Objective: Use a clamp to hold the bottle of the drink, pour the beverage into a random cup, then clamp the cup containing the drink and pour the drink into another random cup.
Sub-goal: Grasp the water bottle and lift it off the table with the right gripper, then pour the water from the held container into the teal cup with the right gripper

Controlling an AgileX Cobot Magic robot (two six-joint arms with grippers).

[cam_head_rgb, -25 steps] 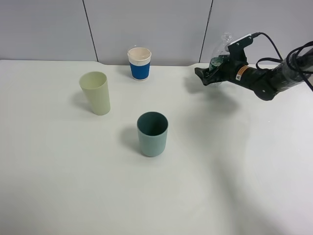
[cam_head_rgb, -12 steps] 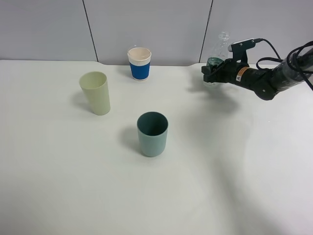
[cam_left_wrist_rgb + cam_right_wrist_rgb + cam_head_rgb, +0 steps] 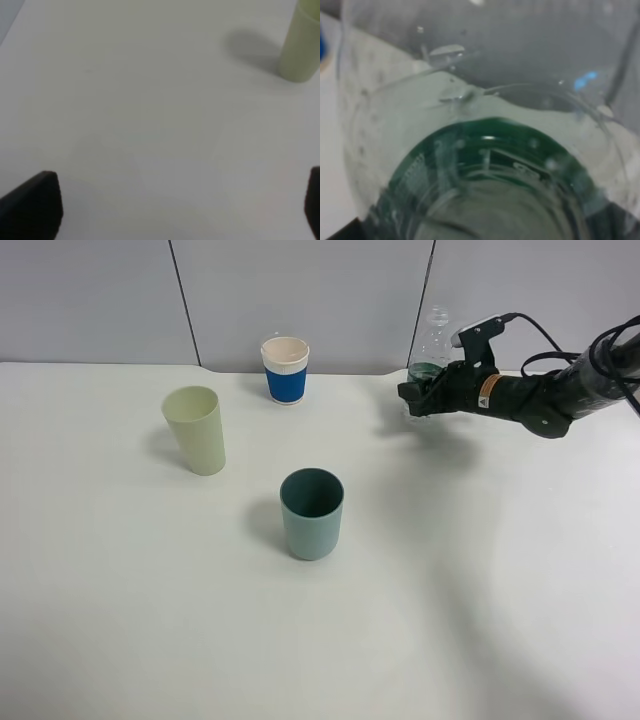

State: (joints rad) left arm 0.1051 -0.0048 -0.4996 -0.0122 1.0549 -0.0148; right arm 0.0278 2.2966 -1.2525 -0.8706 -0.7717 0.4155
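At two o'clock the right gripper (image 3: pixel 418 396) clamps the clear plastic bottle of green drink (image 3: pixel 432 342), hiding its base; the left gripper (image 3: pixel 172 205) gapes wide, mostly cropped.

Clear bottle (image 3: pixel 433 338), seemingly upright, green drink (image 3: pixel 427 369) at bottom

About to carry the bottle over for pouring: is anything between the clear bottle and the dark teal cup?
Nothing visible. Only bare white table lies between the clear plastic bottle in the right end effector and the dark teal plastic cup.
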